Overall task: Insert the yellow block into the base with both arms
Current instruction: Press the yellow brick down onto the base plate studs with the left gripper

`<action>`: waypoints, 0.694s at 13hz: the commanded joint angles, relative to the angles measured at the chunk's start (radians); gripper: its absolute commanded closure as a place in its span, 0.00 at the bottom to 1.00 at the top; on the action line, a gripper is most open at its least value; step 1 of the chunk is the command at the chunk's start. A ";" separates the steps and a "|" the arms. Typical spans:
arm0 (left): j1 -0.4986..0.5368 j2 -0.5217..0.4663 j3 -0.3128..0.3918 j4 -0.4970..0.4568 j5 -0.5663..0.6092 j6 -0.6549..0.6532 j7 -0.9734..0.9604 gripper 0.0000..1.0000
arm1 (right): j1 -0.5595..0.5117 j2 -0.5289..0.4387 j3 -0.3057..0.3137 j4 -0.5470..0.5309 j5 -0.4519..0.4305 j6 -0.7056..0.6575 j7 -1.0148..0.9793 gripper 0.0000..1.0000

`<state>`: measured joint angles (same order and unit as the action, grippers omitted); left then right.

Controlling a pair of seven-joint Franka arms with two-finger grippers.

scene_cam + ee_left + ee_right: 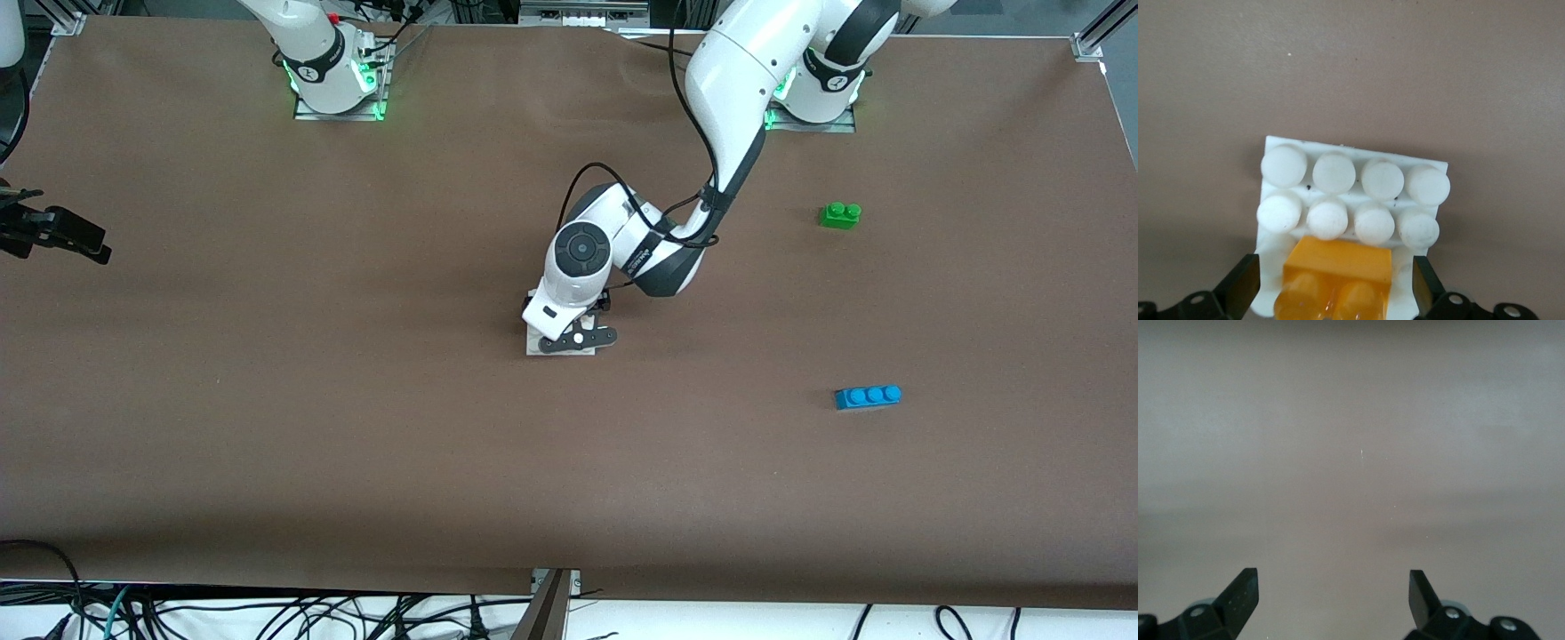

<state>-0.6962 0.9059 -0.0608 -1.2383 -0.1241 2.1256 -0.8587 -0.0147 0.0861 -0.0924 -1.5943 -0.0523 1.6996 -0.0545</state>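
A robotics lab is shown: two arm bases [333, 67] are bolted to a brown-covered table [267, 400] at the top of the frame, aluminium framing [1098, 36] stands at the upper corners, and loose cables [267, 613] lie along the bottom edge.

From the front we see only a sliver of the base [536, 345]; the left arm's wrist covers the rest, and the yellow block [1337, 280] entirely. In the left wrist view the frame edge crops the block's studs and the base's nearest row.
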 commanded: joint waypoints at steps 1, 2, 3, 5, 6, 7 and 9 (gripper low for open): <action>-0.003 -0.051 0.015 0.042 -0.003 -0.094 -0.010 0.00 | -0.010 0.003 0.008 0.017 -0.004 -0.012 0.001 0.00; -0.002 -0.061 0.016 0.051 -0.002 -0.133 -0.008 0.00 | -0.010 0.003 0.007 0.017 -0.004 -0.012 0.001 0.00; -0.002 -0.074 0.021 0.053 0.000 -0.159 -0.006 0.00 | -0.010 0.003 0.006 0.017 -0.004 -0.012 0.001 0.00; 0.001 -0.125 0.042 0.040 0.003 -0.168 -0.002 0.00 | -0.010 0.004 0.006 0.017 -0.004 -0.012 0.001 0.00; 0.012 -0.148 0.051 0.034 0.001 -0.188 0.018 0.00 | -0.010 0.003 0.006 0.017 -0.004 -0.012 0.001 0.00; 0.038 -0.159 0.053 0.037 0.001 -0.226 0.061 0.00 | -0.010 0.004 0.006 0.017 -0.004 -0.012 0.001 0.00; 0.101 -0.221 0.052 0.030 0.001 -0.300 0.168 0.00 | -0.010 0.004 0.008 0.017 -0.006 -0.011 0.001 0.00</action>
<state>-0.6564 0.7551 -0.0045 -1.1799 -0.1241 1.8950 -0.7925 -0.0148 0.0861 -0.0926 -1.5940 -0.0523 1.6996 -0.0544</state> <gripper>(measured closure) 0.000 0.000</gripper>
